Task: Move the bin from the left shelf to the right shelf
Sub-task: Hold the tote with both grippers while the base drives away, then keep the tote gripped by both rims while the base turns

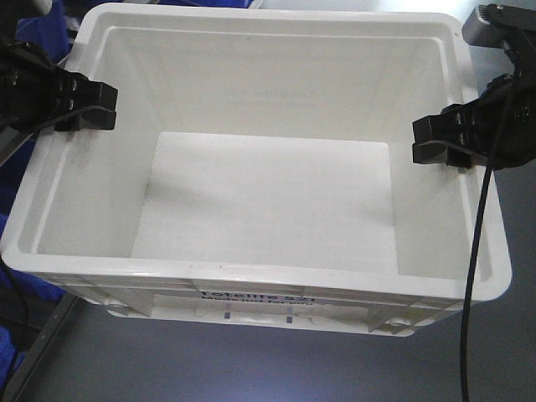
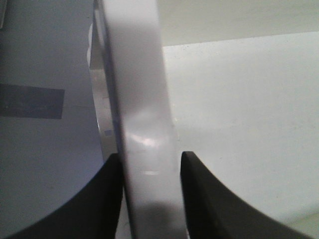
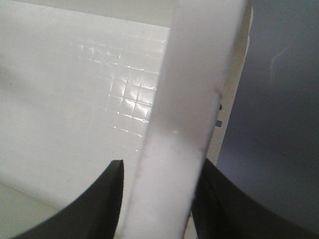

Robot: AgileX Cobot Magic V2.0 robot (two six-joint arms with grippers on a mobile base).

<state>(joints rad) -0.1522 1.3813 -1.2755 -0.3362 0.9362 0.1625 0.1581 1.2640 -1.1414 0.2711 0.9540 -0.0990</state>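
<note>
The bin [image 1: 268, 201] is a large rectangular tote of smooth white plastic with rounded corners, a broad flat rim and walls that slope in toward a flat floor. It fills most of the front view. Ribs run below the rim on its near side, and the black print [image 1: 255, 297] there is only partly legible. In the right wrist view, light picks out a fine moulded grid [image 3: 124, 94] low inside the bin, faintly glossy. The left gripper [image 1: 88, 107], black and blocky, is clamped on the bin's left rim. The left wrist view shows its dark curved fingers [image 2: 94, 204] pressed against either side of the white rim [image 2: 144, 124], one inside the bin and one outside. The right gripper [image 1: 440, 141] is clenched on the right rim in the same way, its fingers [image 3: 94, 209] bracketing the pale edge [image 3: 189, 99]. A thin black cable [image 1: 477, 251] hangs from the right arm across the bin's corner. Below the bin lies a flat matte grey surface [image 1: 167, 360], and the pictures do not settle whether the bin rests on it or is held just above it. A darker grey rectangular patch [image 2: 30, 102] marks that surface beside the left wall. Blue plastic [image 1: 10, 335] shows at the left edge, too cropped to make out further. Which shelf this is cannot be told.
</note>
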